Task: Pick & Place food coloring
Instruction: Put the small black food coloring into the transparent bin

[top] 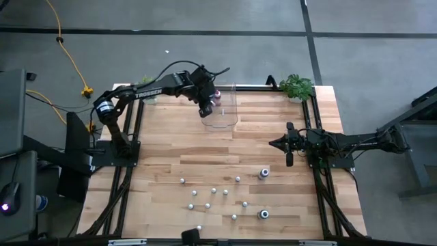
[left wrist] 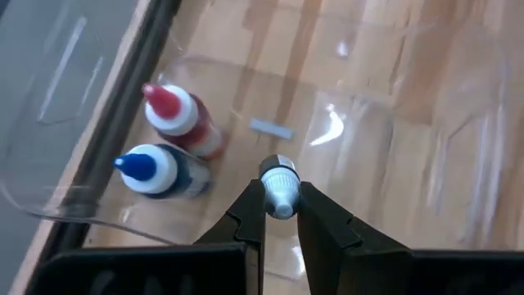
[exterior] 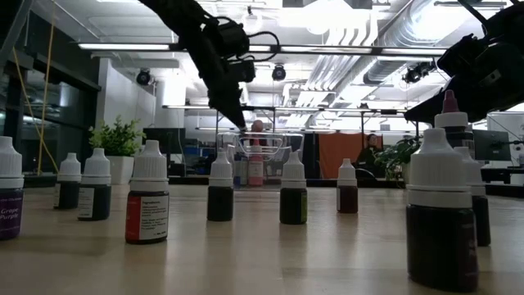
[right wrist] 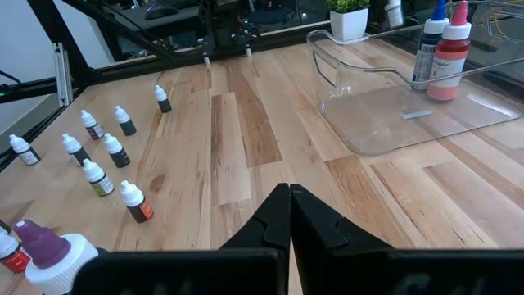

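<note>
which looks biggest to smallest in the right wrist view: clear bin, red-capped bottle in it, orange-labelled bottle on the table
1. clear bin
2. red-capped bottle
3. orange-labelled bottle

The orange-labelled one sits nearer the camera yet looks smaller, so that ranking seems safe.

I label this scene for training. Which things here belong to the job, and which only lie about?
Job:
- left gripper, shut on a small bottle over the bin
- red-tipped bottle and blue-tipped bottle in bin
- loose bottles

Lying about:
- plant
- right gripper, shut, idle
</note>
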Tool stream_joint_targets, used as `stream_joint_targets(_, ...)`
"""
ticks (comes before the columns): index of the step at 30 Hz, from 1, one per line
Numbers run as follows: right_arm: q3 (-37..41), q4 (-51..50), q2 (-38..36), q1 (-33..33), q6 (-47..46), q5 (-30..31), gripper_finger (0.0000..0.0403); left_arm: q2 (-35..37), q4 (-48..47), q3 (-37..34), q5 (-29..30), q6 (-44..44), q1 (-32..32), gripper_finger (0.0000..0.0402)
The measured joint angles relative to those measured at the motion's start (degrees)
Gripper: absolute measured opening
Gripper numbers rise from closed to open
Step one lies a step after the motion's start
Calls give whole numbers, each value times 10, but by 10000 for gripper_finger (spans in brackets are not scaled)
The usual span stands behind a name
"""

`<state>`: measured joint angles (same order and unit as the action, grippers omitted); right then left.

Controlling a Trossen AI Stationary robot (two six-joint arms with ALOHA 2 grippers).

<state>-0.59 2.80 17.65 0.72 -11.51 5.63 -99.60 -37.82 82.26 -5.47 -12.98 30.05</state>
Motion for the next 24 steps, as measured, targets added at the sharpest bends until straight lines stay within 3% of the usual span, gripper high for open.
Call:
stream_joint_targets(4, 0, 0, 0, 0, 0, 0, 0, -5, 7, 0, 18, -49, 0, 39)
stream_joint_targets(24, 0, 0, 0, 0, 0, 0, 0, -103, 5, 0, 31, -93, 0, 39)
